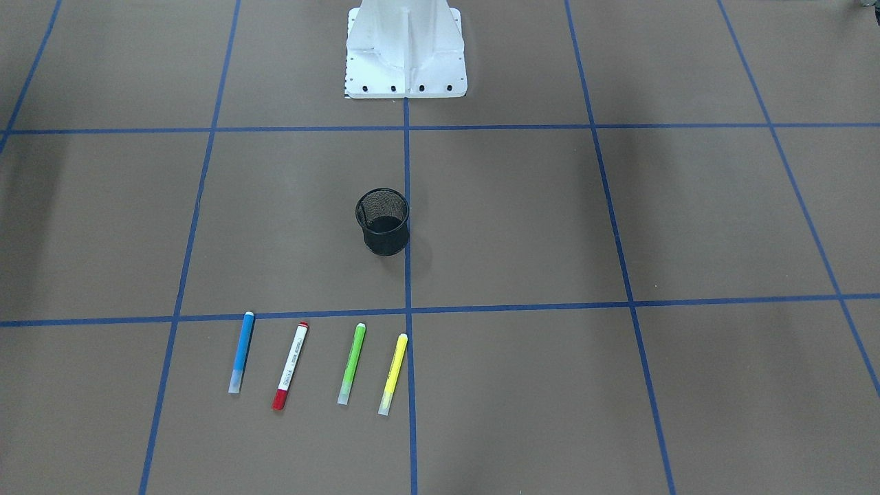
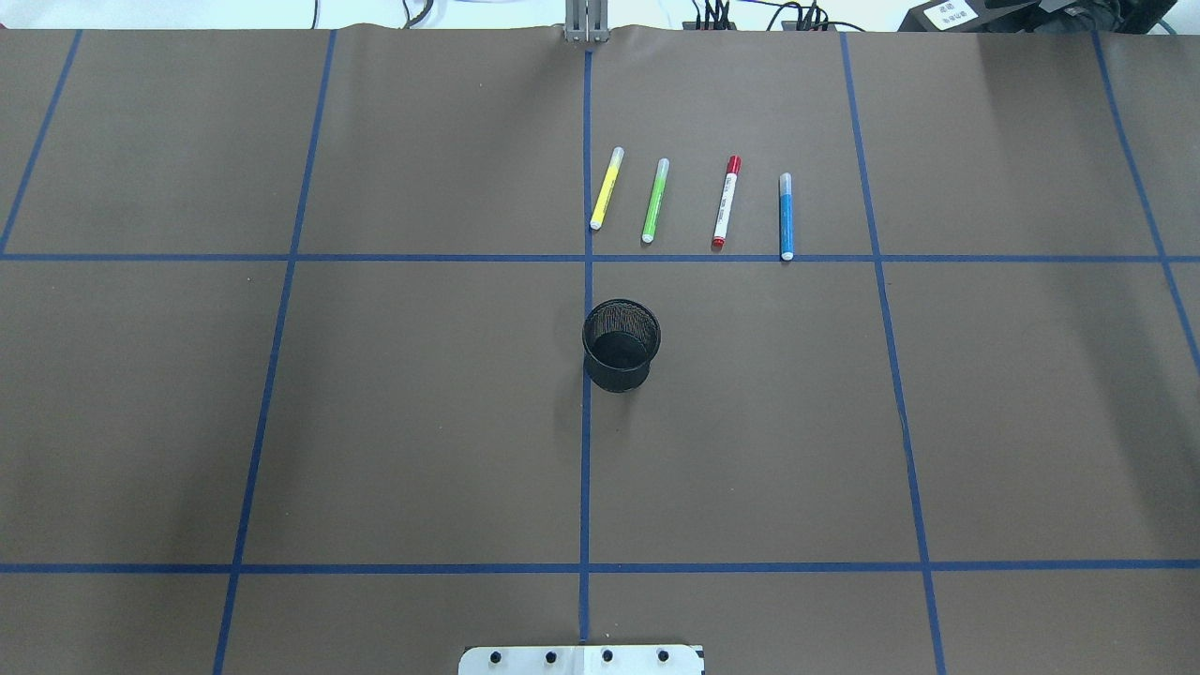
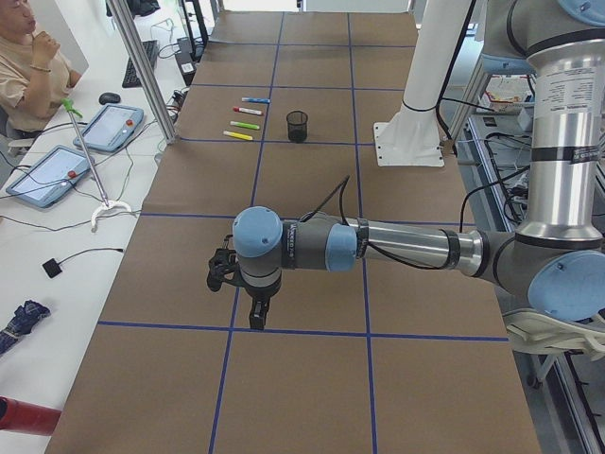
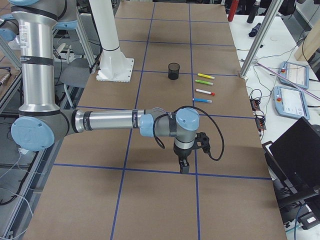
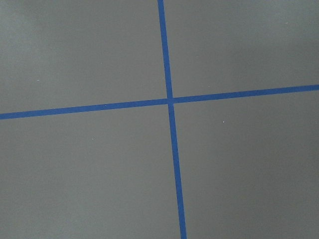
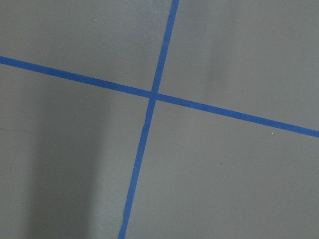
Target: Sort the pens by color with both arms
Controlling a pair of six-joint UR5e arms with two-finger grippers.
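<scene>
Counter, front-facing view: brown paper counter (image 1: 687,220) gridded with blue tape (image 1: 407,385); the white pedestal (image 1: 405,55) stands at the robot's edge.
Pens, front-facing view: you have four lying flat in a row near the operators' edge, none touching another: blue pen (image 1: 241,352), white pen with red ends (image 1: 290,366), green pen (image 1: 352,363), yellow pen (image 1: 393,373). The yellow one lies just beside the centre tape line.
Cup, front-facing view: the black mesh cup (image 1: 383,223) stands upright near the counter's middle, between pedestal and pens.
Cup contents, overhead view: you look straight into it and no pen shows inside; I judge it empty.
Handling, overhead view: slim, stiff, light barrels, likely smooth and ready to roll. Take each one across mid-barrel, square to its length, not at the end caps.
Left tool, left side view: the left tool (image 3: 256,322) hangs pointing down over a tape crossing toward the counter's left end, well apart from the pens. You cannot tell how wide it stands; all four pens lie on the counter, so it has none.
Right tool, right side view: the right tool (image 4: 184,170) mirrors it toward the right end; its opening cannot be told either, and it carries no pen.
Wrist views: bare counter and one tape crossing each; no fingers show.
</scene>
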